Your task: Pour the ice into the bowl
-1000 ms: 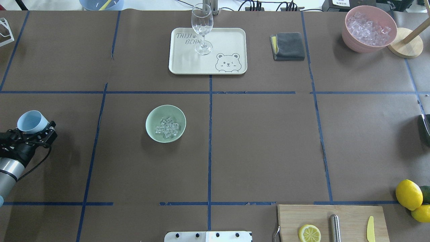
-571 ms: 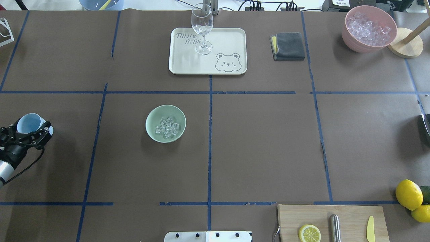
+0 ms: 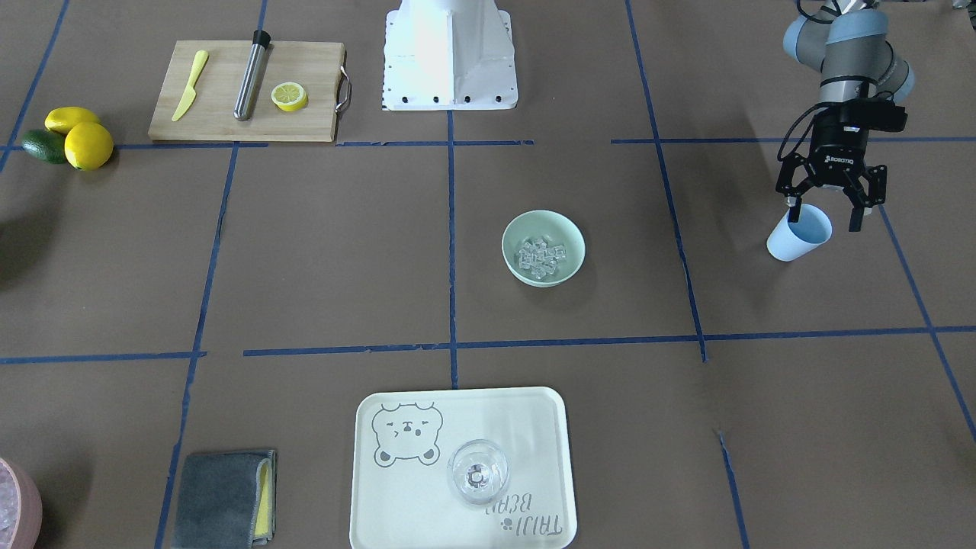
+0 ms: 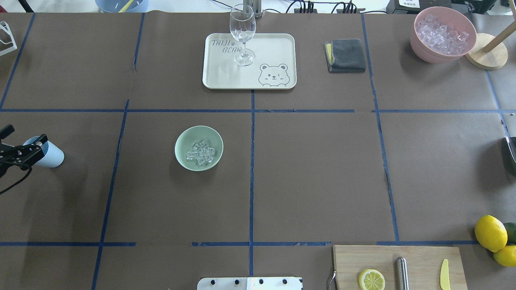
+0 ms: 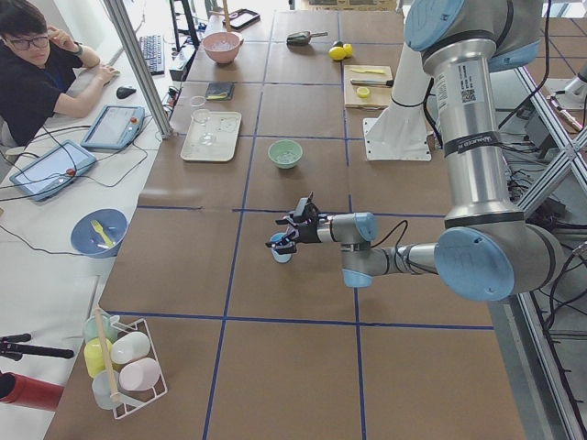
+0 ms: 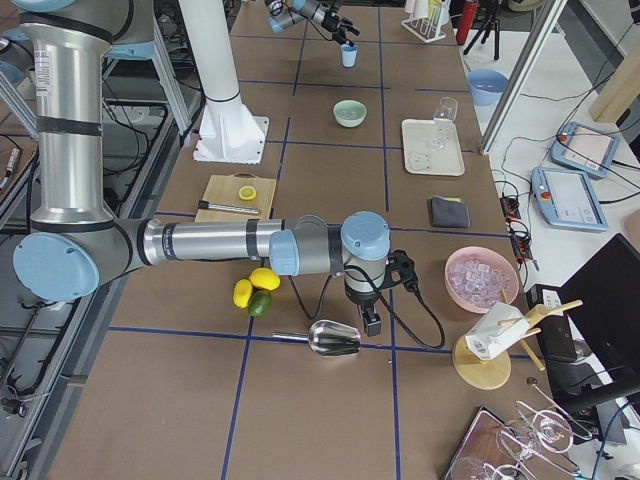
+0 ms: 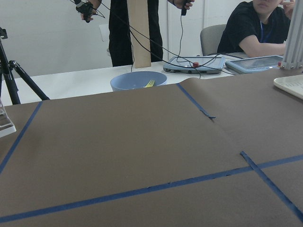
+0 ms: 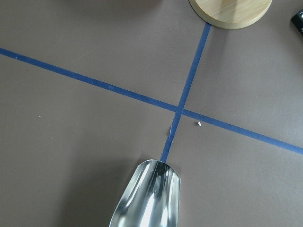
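While the bowl (image 4: 180,141) sits mouth-up holding the ice (image 4: 200,153), the left tool (image 3: 826,209) gapes at the upright blue cup's (image 3: 788,245) rim.

Left gripper (image 3: 826,213): cut off by the overhead view's left edge — only finger ends show; one lies across the light blue cup (image 4: 51,157) and hides part of its rim
Right gripper (image 6: 371,322): a dark sliver at the overhead view's right edge; seen whole in the right view, its jaws open
Scoop (image 8: 147,198): lower part cut off by the wrist view's bottom edge
Ice (image 4: 200,153): cubes overlap — count unclear
Pink container (image 3: 14,507): mostly beyond the front view's left edge
Lime (image 4: 510,232): half behind a lemon (image 4: 490,233); cut by the right edge
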`<action>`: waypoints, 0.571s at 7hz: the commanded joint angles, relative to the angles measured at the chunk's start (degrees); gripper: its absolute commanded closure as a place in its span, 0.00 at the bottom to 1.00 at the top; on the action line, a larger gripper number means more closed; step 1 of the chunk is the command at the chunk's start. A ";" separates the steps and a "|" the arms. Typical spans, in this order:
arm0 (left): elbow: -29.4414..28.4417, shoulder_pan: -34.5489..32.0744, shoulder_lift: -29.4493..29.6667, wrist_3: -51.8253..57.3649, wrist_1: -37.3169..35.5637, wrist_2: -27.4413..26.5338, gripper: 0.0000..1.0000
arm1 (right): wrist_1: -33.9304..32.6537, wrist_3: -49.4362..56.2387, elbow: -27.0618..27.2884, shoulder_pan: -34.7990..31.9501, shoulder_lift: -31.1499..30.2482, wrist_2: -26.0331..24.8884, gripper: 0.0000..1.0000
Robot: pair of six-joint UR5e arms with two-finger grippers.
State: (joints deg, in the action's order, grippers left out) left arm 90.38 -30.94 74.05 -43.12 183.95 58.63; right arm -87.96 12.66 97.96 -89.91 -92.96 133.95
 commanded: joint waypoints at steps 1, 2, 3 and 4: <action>2.08 -16.52 0.12 13.43 -4.35 20.00 0.00 | -0.02 -1.14 0.21 0.00 0.41 0.00 0.00; 5.22 -26.27 0.30 21.33 -12.57 31.25 0.00 | -0.02 -1.49 0.65 0.00 0.50 0.09 0.00; 8.64 -34.72 1.00 30.20 -21.61 39.11 0.00 | -0.02 -1.93 1.26 0.00 0.50 0.09 0.00; 10.33 -43.42 1.70 35.68 -31.36 47.37 0.00 | -0.02 -3.07 2.22 0.00 0.59 0.09 0.00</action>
State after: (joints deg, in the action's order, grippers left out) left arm 98.05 -63.90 75.00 -15.32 163.61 95.80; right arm -87.98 10.64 99.21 -89.91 -92.46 134.02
